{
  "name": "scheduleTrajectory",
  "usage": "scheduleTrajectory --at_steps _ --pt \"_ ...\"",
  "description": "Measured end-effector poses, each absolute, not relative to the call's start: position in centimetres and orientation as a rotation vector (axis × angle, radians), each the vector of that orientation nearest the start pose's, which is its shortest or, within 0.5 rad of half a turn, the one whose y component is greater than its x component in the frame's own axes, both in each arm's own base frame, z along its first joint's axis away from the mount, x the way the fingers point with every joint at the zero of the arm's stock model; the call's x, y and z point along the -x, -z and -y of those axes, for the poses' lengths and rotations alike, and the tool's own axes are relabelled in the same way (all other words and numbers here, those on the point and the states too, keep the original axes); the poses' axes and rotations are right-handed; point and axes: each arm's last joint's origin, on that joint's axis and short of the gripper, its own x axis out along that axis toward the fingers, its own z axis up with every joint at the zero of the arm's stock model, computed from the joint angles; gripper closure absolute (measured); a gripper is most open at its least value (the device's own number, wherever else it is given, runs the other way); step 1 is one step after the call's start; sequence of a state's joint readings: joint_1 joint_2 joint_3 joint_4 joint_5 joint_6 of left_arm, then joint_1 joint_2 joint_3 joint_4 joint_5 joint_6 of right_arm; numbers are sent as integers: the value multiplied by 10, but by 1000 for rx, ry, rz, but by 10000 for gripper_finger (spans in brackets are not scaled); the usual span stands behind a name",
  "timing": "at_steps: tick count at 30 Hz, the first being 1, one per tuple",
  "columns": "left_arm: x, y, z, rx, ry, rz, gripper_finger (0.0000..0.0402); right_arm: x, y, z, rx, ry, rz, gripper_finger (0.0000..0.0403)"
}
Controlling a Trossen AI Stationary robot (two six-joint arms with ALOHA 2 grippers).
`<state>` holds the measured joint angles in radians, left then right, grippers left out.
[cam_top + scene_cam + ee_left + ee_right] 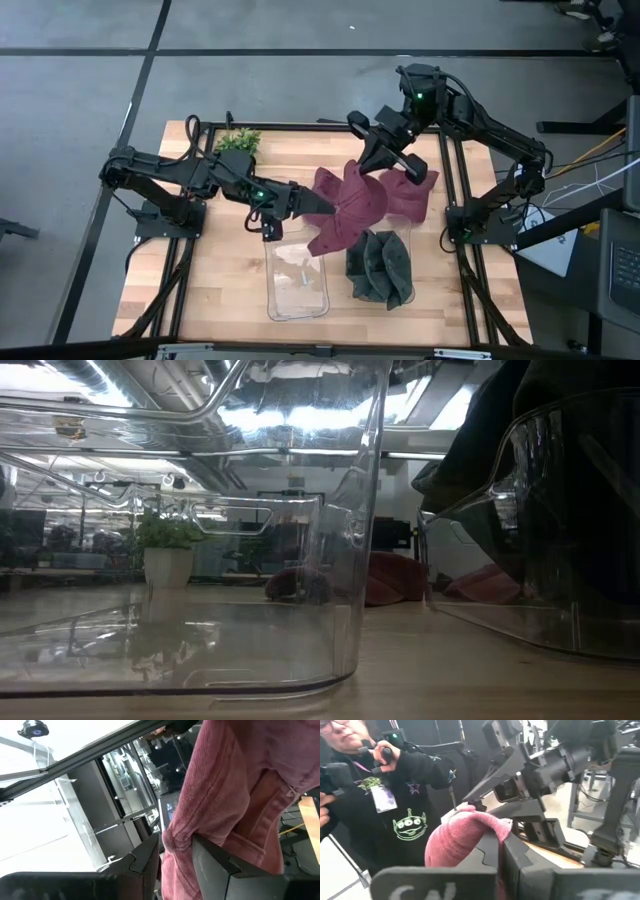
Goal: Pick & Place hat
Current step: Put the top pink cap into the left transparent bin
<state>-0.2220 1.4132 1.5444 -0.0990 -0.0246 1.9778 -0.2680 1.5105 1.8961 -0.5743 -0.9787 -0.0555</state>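
The maroon knitted hat (352,205) hangs above the wooden surface (230,265), pinched at one edge by the right end effector, with the left end effector's fingers still part open around it. Just beside it stand a clear plastic bin (297,280) and a second bin holding dark green fabric (380,265).

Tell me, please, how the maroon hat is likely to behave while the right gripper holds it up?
Probably floppy: the hat sags from the right gripper. Likely light, since a small pinch carries it. It may snag the clear bin edge.
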Motion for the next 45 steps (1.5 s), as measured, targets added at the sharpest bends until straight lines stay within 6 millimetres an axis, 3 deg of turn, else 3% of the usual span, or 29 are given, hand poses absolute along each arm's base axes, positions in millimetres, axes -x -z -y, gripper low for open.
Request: scheduleTrajectory --at_steps 14,24,34,38,45 --pt "-303 -458 68 -1967 102 212 307 -288 -500 55 -46 -676 -126 403" --pt "-303 -458 67 -1968 96 196 392 -288 -500 55 -46 -676 -125 403" --pt "-303 -458 66 -1969 66 147 398 -288 -500 55 -40 -676 -123 401" --pt "-303 -458 66 -1963 60 137 398 -289 -502 56 -33 -640 -107 376" --pt "-303 -458 67 -1963 53 126 399 -290 -502 57 -97 -576 -132 296"
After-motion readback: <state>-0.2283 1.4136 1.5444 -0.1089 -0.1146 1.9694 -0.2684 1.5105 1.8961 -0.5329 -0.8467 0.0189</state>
